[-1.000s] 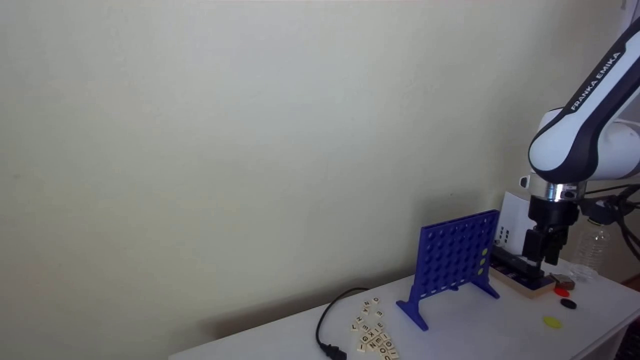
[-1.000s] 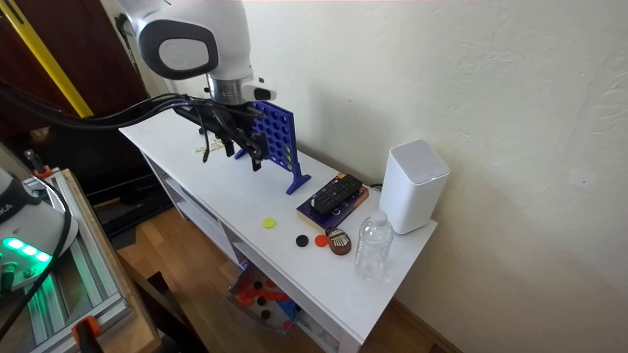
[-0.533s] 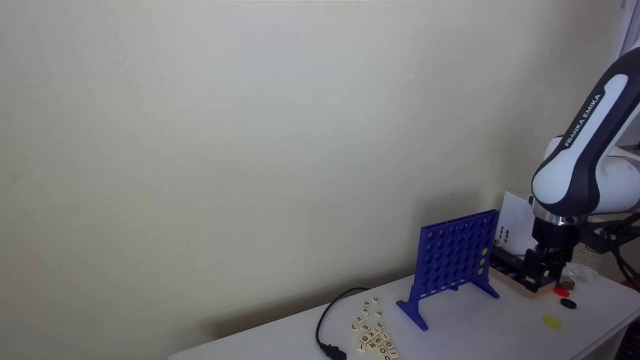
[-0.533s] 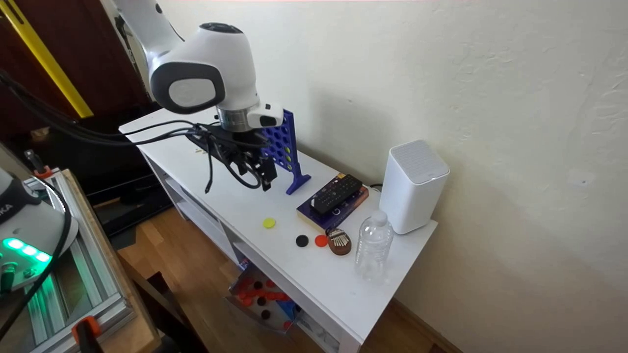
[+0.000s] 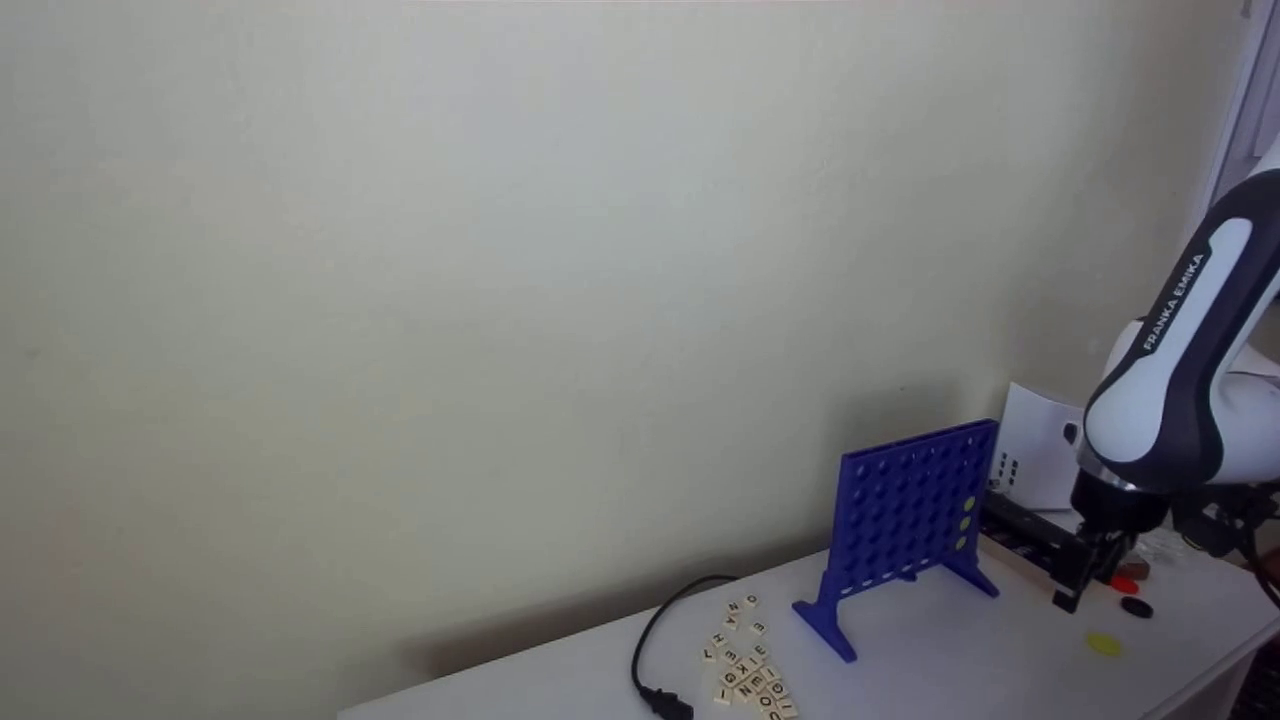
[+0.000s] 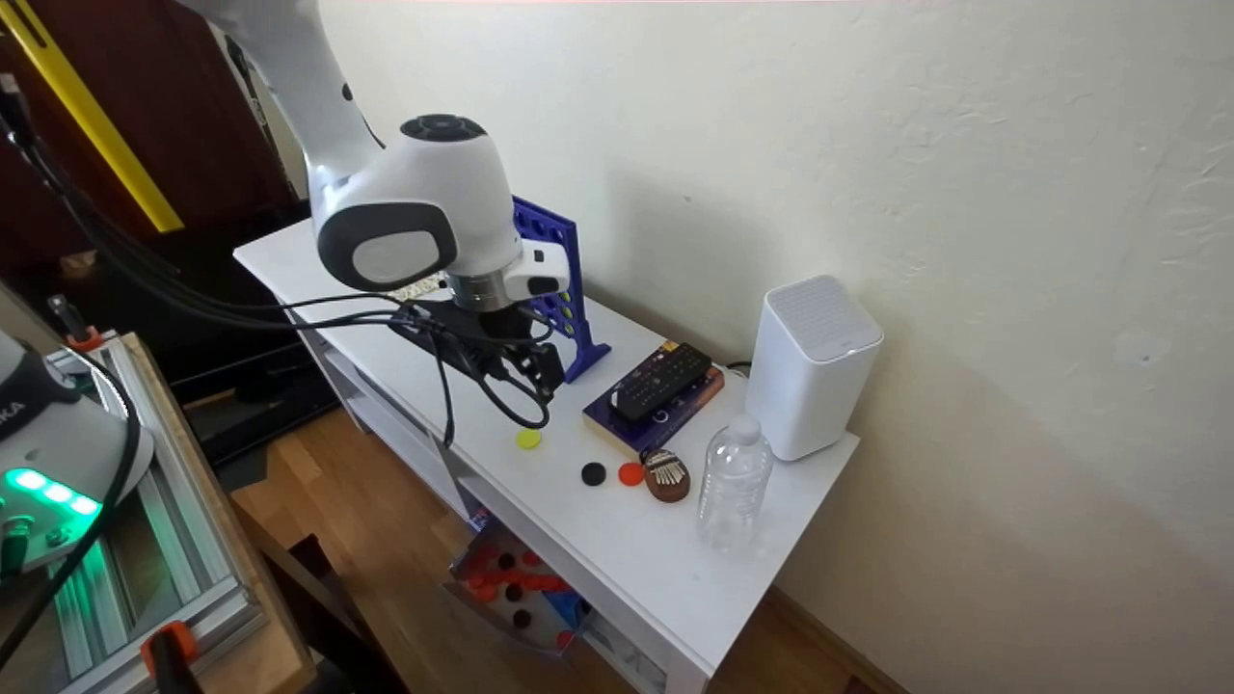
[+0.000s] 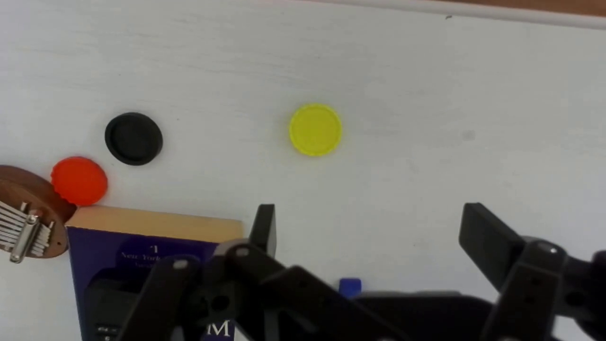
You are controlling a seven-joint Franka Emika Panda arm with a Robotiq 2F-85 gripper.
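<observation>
Seemingly a home, wooden floor (image 6: 337, 482) at eight o'clock in an exterior view, remote (image 6: 665, 379) on book (image 6: 627, 433) at four

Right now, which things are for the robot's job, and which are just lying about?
Probably for the job:
yellow disc, the loose one nearest the open hand
blue stand, holding matching discs

Probably just lying about:
black disc and red disc
book with remote on top
thumb piano
bottle
white box
letter tiles
cord

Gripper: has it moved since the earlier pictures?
Yes, downward: against the blue rack, the gripper now sits lower and closer to the loose yellow disc in both exterior views.
</observation>
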